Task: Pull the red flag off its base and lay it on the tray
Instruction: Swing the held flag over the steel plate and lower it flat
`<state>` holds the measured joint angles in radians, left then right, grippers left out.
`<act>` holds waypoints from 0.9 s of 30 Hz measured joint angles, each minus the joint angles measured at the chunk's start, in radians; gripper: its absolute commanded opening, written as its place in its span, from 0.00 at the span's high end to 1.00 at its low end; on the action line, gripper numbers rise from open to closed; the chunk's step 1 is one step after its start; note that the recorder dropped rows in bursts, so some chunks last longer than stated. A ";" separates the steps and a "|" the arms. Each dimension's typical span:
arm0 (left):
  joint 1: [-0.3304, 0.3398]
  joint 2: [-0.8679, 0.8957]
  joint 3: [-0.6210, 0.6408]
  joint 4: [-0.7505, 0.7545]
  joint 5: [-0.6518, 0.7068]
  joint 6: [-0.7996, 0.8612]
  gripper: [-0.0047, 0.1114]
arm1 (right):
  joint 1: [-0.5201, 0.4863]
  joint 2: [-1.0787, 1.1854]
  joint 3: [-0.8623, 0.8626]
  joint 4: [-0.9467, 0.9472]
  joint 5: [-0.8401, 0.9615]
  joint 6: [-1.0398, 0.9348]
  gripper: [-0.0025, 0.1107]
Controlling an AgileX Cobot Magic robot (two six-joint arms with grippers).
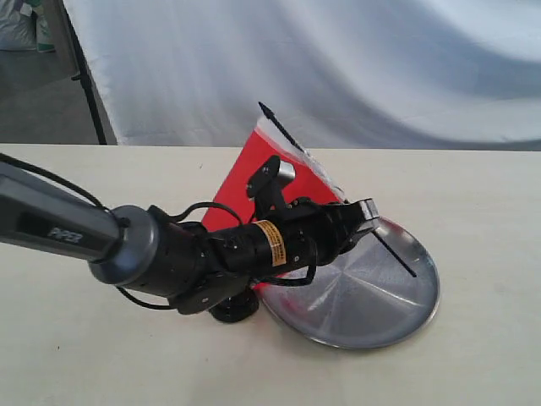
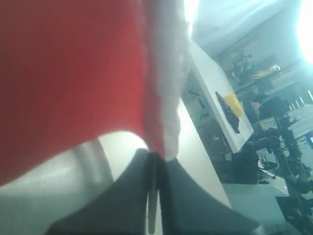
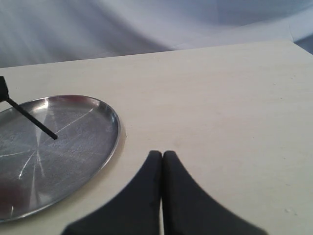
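The red flag [image 1: 245, 173] is off the base and hangs tilted, its black stick [image 1: 396, 256] slanting down over the tray [image 1: 380, 313]. My left gripper [image 1: 365, 216] is shut on the stick just below the cloth, above the tray's far rim. In the left wrist view red cloth [image 2: 73, 73] fills the upper left of the picture and the stick [image 2: 152, 196] runs between the closed fingers of the left gripper [image 2: 156, 156]. The black base [image 1: 235, 306] stands beside the tray, half hidden under my left arm. My right gripper [image 3: 162, 154] is shut and empty beside the tray [image 3: 116, 127], with the stick's end [image 3: 34, 120] hanging over the plate.
A pale table [image 1: 473, 194] carries everything. A white backdrop cloth [image 1: 380, 68] hangs behind it, with a black stand leg [image 1: 84, 76] at the back left. The right arm does not show in the exterior view.
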<state>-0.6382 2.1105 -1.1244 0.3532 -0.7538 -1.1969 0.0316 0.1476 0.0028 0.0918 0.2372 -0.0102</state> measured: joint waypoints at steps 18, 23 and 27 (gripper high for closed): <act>0.000 0.239 -0.197 0.210 -0.025 -0.415 0.86 | 0.000 0.000 0.000 0.000 0.000 0.000 0.98; 0.000 0.239 -0.198 0.214 -0.014 -0.417 0.20 | 0.000 0.000 0.000 0.000 0.000 0.000 0.98; 0.000 0.239 -0.205 0.269 -0.007 -0.421 0.12 | 0.000 0.000 0.000 0.000 0.000 0.000 0.98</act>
<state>-0.6382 2.3494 -1.3295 0.6225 -0.7605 -1.6177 0.0316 0.1476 0.0028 0.0918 0.2372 -0.0102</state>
